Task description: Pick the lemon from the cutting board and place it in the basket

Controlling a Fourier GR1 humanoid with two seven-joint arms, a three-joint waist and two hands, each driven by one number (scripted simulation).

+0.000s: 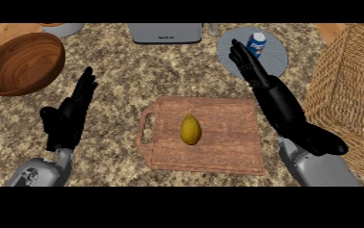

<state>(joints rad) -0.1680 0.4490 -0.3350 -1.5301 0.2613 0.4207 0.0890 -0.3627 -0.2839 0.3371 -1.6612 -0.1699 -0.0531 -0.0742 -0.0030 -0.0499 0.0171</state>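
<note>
A yellow lemon (189, 129) lies near the middle of the wooden cutting board (227, 150), long axis pointing away from me. The wicker basket (340, 85) stands at the right edge of the counter. My right hand (250, 68) is open, fingers straight, stretched out above the counter past the board's far right corner, apart from the lemon. My left hand (70, 111) is open with fingers up, resting left of the board.
A large wooden bowl (27, 62) sits at the far left. A grey plate (274, 58) with a small blue-and-white can (256, 44) lies behind the right hand. A grey appliance (165, 32) stands at the counter's back edge.
</note>
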